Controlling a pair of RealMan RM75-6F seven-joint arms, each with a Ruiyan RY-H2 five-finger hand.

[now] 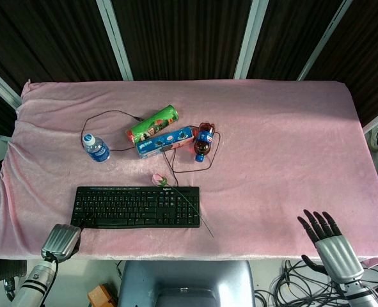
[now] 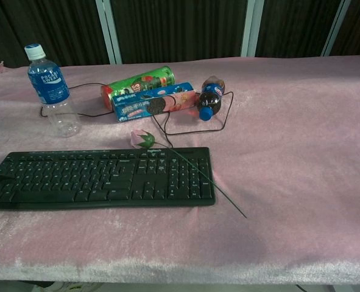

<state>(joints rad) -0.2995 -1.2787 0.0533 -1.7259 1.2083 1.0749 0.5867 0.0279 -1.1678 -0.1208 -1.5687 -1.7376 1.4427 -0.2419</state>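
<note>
A black keyboard [image 1: 137,206] [image 2: 100,177] lies near the front of the pink-covered table [image 1: 278,147]. A pink rose [image 1: 159,180] [image 2: 141,139] rests at its far edge, the thin stem running across the keyboard's right end. My left hand [image 1: 61,242] sits at the table's front left, right by the keyboard's near left corner; its silver back shows and its black fingertips are visible over the keyboard's left end. My right hand [image 1: 323,233] hovers at the front right edge with fingers spread, holding nothing, far from every object.
Behind the keyboard are a water bottle [image 1: 95,147] [image 2: 50,90] standing upright, a green can [image 1: 153,123] [image 2: 138,84], a blue cookie box [image 1: 165,141] [image 2: 155,103] and a small cola bottle [image 1: 203,142] [image 2: 210,98], all lying down. A black cable [image 1: 112,114] loops around them.
</note>
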